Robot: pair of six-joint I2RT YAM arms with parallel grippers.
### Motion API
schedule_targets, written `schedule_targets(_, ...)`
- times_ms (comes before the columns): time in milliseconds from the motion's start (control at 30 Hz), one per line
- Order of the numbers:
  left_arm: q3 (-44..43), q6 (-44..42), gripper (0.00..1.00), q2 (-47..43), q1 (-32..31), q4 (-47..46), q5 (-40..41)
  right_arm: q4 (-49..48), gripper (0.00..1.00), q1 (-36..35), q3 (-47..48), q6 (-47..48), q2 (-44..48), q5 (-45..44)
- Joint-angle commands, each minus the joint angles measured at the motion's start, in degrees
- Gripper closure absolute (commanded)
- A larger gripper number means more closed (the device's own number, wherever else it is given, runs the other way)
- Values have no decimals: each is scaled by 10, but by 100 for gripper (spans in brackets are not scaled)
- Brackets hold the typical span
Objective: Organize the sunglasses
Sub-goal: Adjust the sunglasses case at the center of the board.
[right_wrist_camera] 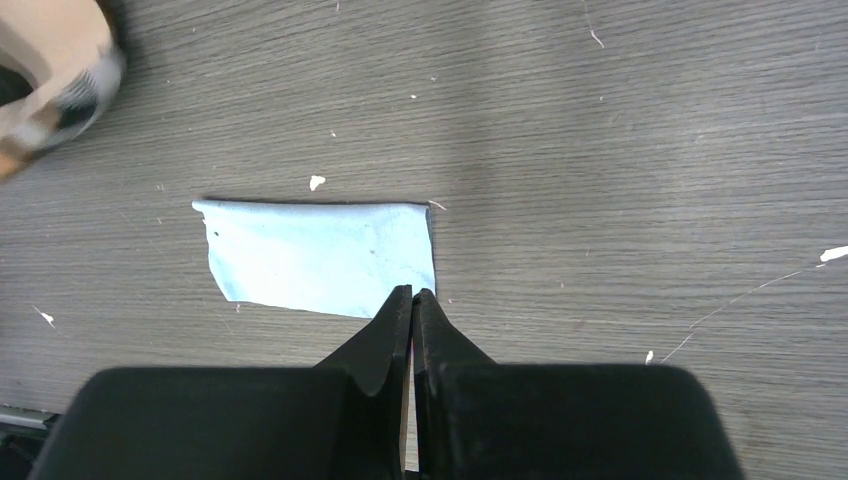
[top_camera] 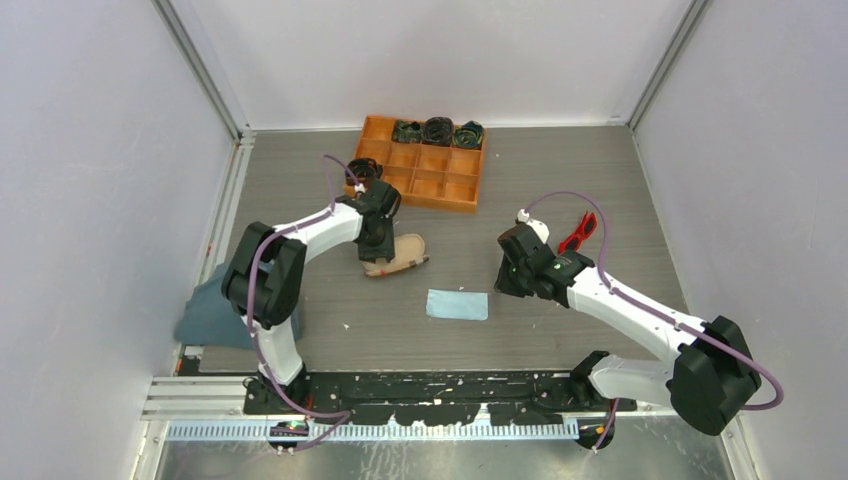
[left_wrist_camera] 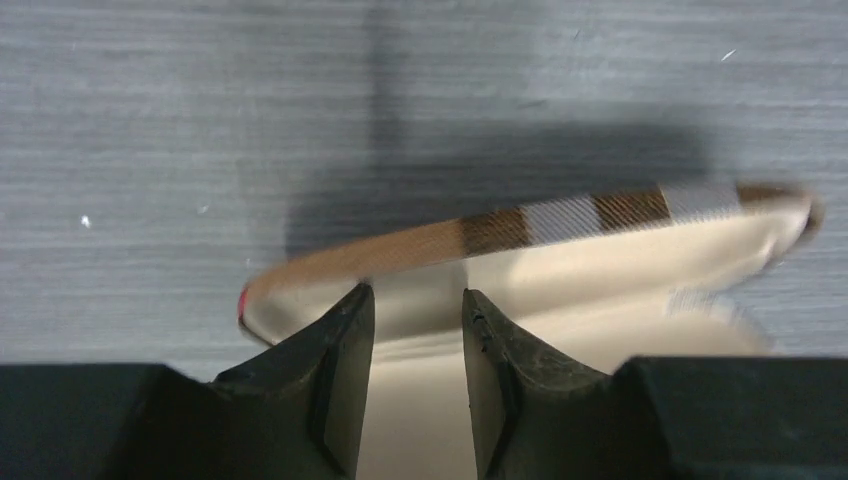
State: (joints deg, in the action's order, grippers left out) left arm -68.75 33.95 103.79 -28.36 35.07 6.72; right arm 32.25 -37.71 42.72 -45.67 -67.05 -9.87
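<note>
Zero stowed yet: sunglasses (top_camera: pixel 578 232) lie on table (top_camera: pixel 560 170), far right, well apart from open case (left_wrist_camera: pixel 600 250). L gripper (left_wrist_camera: pixel 418 305) narrow-gapped at case rim, no clear grip; R gripper (right_wrist_camera: pixel 412 300) closed, empty, over cloth (right_wrist_camera: pixel 310 255). Pickup & packing left.

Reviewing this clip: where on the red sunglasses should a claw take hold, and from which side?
Likely from above, pinching across the thin red frame of the sunglasses: they seem to lie flat on the table, so no side offers a gap. The right claw is nearest but shut. The bridge is too small to pick out.
</note>
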Motion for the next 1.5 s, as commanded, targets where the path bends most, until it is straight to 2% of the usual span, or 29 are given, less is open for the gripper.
schedule_targets(0,-4,-1,60,24,4,-35,-19,2,92,3,10,-7,12,-12)
schedule_targets(167,-8,1,61,38,4,-34,-37,6,92,2,10,-6,13,-14)
schedule_targets(367,-10,-6,61,-2,4,-25,-46,2,92,2,11,-6,9,-10)
schedule_targets(600,-5,-12,60,-118,2,-13,-79,-2,92,2,15,-6,2,-8)
schedule_targets(900,77,11,56,-248,2,-5,-101,-19,92,2,12,-6,-16,1)
schedule_targets(1100,132,42,59,-238,2,-50,-151,-26,93,2,17,-3,-31,6)
schedule_targets(1233,162,53,60,-222,2,-89,-152,-23,92,2,18,-3,-26,5)
schedule_targets(1467,191,47,62,-202,1,-96,-155,-18,92,2,11,-5,-15,1)
